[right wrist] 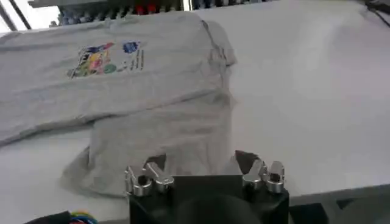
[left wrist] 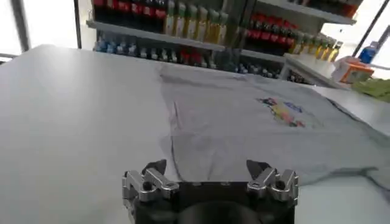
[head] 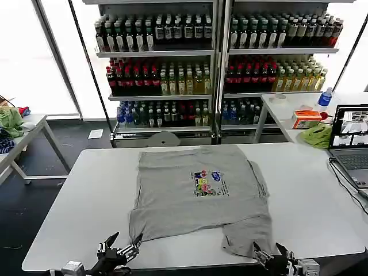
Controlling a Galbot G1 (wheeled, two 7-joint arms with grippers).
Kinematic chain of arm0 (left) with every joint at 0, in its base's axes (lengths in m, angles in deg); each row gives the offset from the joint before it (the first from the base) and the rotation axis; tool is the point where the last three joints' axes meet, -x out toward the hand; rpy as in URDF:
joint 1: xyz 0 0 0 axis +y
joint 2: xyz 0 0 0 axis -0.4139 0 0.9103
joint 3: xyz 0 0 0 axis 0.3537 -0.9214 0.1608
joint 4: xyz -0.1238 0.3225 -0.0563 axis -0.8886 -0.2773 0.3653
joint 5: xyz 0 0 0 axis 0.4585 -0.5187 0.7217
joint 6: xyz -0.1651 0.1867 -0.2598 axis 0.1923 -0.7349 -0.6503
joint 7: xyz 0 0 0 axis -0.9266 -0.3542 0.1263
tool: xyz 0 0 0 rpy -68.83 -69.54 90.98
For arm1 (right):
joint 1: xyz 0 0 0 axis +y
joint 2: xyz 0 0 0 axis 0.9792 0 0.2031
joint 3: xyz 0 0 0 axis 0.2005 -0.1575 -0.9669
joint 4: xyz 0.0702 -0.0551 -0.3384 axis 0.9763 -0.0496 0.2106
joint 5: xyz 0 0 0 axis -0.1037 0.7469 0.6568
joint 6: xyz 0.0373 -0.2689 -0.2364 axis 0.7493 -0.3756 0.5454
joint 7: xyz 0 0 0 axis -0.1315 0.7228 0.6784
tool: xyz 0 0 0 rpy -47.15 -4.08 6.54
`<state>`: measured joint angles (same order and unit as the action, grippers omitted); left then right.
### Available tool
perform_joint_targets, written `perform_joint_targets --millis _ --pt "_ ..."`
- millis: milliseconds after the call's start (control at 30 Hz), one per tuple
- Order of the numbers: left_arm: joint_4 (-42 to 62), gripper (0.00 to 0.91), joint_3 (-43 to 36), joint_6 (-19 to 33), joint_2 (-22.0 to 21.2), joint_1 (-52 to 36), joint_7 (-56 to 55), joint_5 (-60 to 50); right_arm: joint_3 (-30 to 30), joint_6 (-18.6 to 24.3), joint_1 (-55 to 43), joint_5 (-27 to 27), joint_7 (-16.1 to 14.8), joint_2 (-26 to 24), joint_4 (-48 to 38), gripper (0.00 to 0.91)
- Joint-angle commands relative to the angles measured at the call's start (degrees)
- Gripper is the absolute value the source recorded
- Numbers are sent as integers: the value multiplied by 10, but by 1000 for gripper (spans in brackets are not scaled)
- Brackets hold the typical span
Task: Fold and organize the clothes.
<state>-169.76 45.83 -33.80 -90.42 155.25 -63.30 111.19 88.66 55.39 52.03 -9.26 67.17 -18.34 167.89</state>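
Ahead of both empty, open grippers, left (head: 123, 246) and right (head: 270, 252), shirt (head: 198, 192) lies flat, unfolded; folding remains.

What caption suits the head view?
Both open end effectors, left and right, wait before a spread grey shirt on the table.

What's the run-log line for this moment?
shirt: spread flat on table, print up | left end effector: open, near edge by hem corner | right end effector: open, near edge by sleeve | no grasp
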Motion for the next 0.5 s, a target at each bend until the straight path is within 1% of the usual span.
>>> perform_joint_targets --millis 33,200,367,400,500 --pt "15 907 -5 -1 2 -10 0 2 -19 -9 -14 -23 12 5 -15 0" --pt "43 907 -10 4 -2 -23 0 4 -27 -9 -16 -20 12 6 -13 0" --pt "57 907 -22 6 -11 -29 3 2 -25 -6 -9 -21 5 3 -9 0" --pt "63 846 -25 6 -13 -33 3 0 -25 -5 -8 -21 3 2 -9 0" --pt "72 736 -36 6 -14 -42 4 -2 -24 -2 -8 -21 2 1 -11 0"
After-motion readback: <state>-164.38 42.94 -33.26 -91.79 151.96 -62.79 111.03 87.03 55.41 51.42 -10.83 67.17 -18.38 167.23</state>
